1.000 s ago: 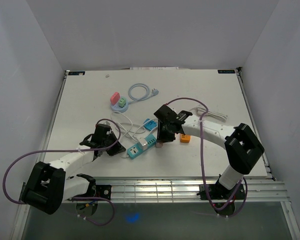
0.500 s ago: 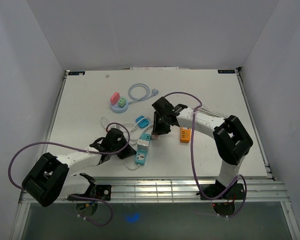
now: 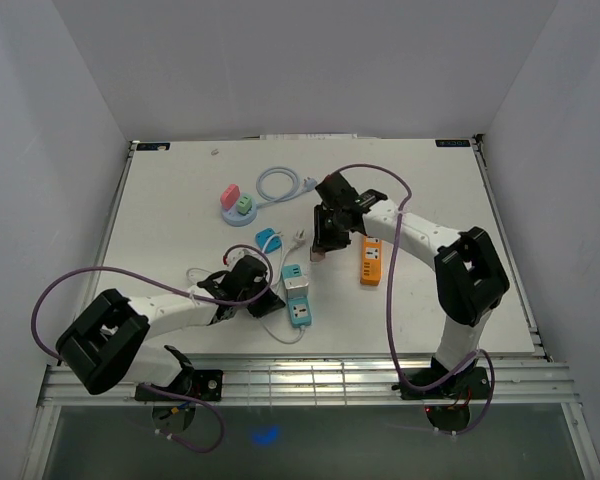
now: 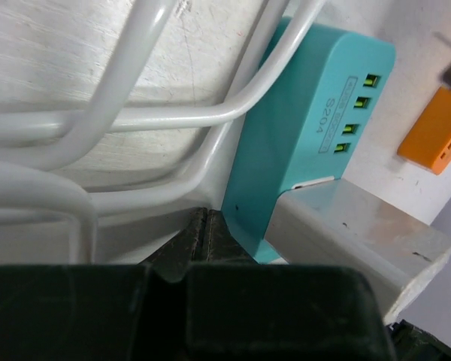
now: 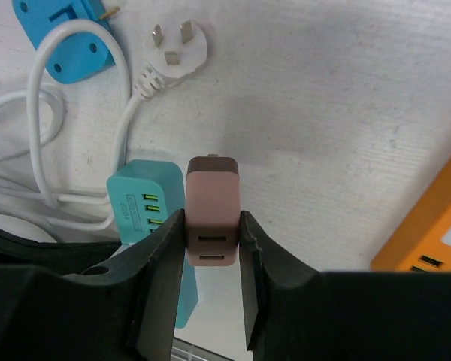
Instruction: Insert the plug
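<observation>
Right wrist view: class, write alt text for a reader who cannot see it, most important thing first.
The right pincer grips a dusty-pink adapter above a white table. A teal power strip lies beside it on the picture's left, a white three-pin plug and a blue adapter sit top left, and an orange power strip is at the right edge.

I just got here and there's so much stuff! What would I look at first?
First, the right gripper over the middle of the table, pinching a small brownish-pink plug between its fingers. Nearer the arms lies a teal power strip among tangled white cables, with the shut left gripper right beside it. A bright orange power strip lies off to the right.
</observation>
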{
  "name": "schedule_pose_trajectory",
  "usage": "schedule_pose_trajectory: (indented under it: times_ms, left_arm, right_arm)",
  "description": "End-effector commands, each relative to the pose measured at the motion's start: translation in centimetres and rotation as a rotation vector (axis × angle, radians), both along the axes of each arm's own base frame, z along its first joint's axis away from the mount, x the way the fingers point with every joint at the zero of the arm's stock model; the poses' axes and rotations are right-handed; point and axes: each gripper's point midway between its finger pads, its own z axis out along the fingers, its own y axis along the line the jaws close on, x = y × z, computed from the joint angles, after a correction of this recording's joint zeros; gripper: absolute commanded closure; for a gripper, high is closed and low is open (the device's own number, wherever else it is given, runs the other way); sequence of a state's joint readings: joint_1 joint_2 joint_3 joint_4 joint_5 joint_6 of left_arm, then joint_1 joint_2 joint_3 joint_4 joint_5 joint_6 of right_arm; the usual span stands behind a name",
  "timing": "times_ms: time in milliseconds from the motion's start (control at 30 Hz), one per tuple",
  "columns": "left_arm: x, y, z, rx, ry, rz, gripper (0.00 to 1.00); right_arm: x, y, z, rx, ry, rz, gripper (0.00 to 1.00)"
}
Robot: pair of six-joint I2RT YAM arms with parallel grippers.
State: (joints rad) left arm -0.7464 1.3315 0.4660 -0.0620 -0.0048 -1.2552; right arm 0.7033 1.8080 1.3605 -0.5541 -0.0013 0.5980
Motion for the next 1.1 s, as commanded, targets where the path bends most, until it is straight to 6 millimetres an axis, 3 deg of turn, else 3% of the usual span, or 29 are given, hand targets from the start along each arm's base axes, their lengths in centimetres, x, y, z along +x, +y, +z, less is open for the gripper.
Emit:
schedule_pose_trajectory:
  times_ms: [0,233,400,633,900,1067]
  left_arm:
    - [0.8,1.1,0.7,0.082,-0.027,0.033,1.0]
    - [1.4,2.0,3.7,0.152,-0.076,-0.009,0.99]
    - [1.5,3.5,6.2,0.163,-0.141,0.006,0.95]
    - [2.7,4.5,9.0,0.121,-0.22,-0.026,0.95]
    - [4.5,7.5,9.8,0.119,-0.249,0.014,0.99]
    - [4.9,8.0,10.3,0.14,-0.268,0.025,0.99]
  right_arm:
    - [0.9,-1.7,5.8,-0.044,-0.134,0.085,0.92]
    - [-2.6,-3.7,8.9,-0.053,-0.131,0.173,0.92]
    - [-6.7,-3.2,10.2,-0.011,-0.072,0.281,0.92]
    - [-11.0,-1.8,12.3,0.028,-0.032,0.361,0.92]
    - [-14.0,1.1,11.7,0.048,0.021,0.381,0.92]
    - [-14.9,2.3,9.3,0.053,0.074,0.356,0.92]
